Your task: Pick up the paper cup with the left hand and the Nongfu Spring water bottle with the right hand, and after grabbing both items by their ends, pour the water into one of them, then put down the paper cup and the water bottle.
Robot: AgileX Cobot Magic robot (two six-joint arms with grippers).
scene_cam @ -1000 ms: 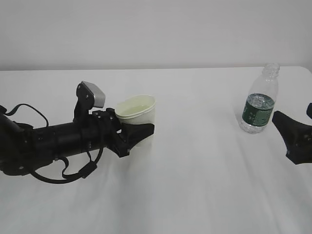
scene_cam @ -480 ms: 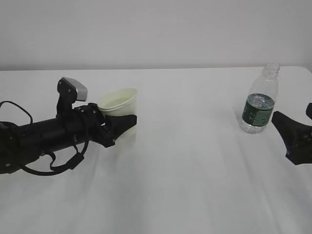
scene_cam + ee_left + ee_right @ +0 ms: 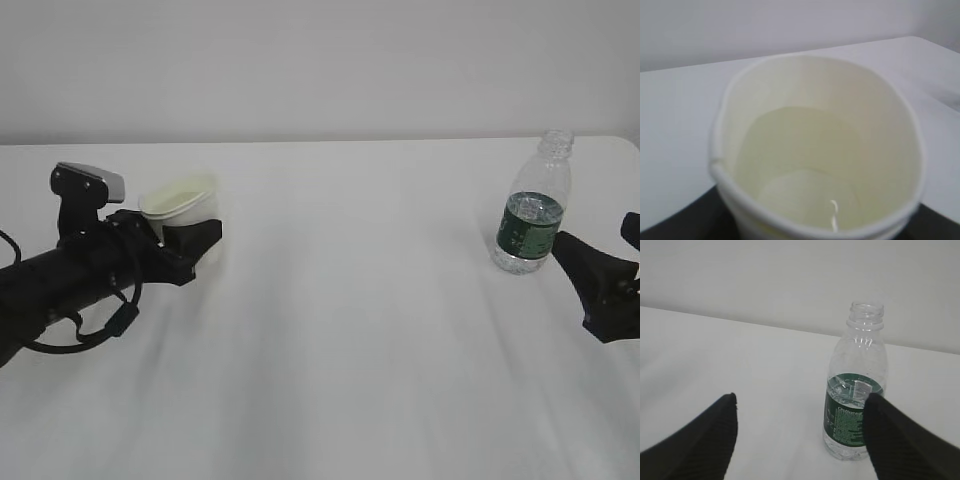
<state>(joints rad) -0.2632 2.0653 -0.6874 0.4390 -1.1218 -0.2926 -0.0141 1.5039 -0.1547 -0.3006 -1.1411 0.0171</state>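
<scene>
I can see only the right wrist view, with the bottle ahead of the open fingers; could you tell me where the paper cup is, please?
Observer: In the exterior view, the small white paper cup is far on the left, clasped between the fingers of the black left gripper.
Operator: Thank you. Does it have anything in it?
Observer: Yes. The left wrist view looks straight into it, and a shallow pool of clear liquid lies in the bottom.
Operator: And how far is it from my bottle?
Observer: Well apart. The clear plastic bottle with the green label stands upright near the right edge, with a wide stretch of white table between the two.
</scene>
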